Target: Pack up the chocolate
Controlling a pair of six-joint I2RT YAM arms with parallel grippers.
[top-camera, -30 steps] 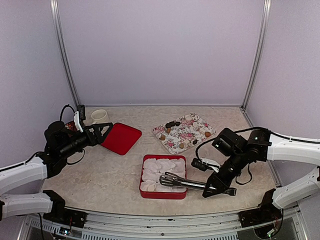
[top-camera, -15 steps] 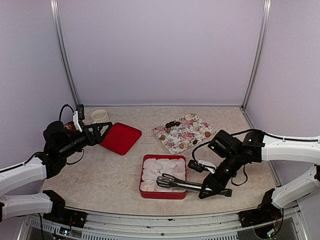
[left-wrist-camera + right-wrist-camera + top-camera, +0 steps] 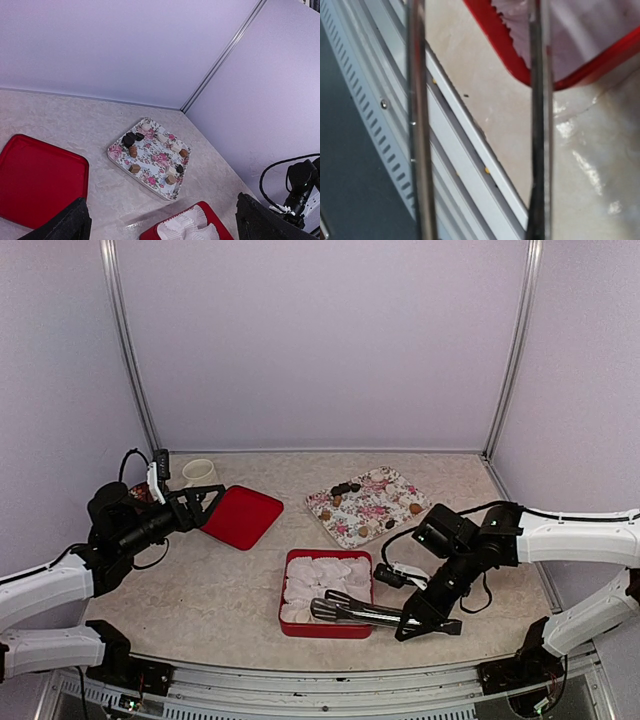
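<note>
1. The chocolate [image 3: 131, 139] is a scatter of tiny pieces, near-black, tan and pale, on a flowered tray [image 3: 159, 161] just behind the red box [image 3: 327, 629].
2. The right gripper [image 3: 425, 618], just right of the box, clamps the handle of metal tongs [image 3: 365, 610], whose arms are spread over the box's paper cups [image 3: 325, 575].
3. The tong tips carry no piece; the right wrist view is blurred.
4. The left gripper [image 3: 208, 505], well left of the box, gapes wide and holds nothing.
</note>
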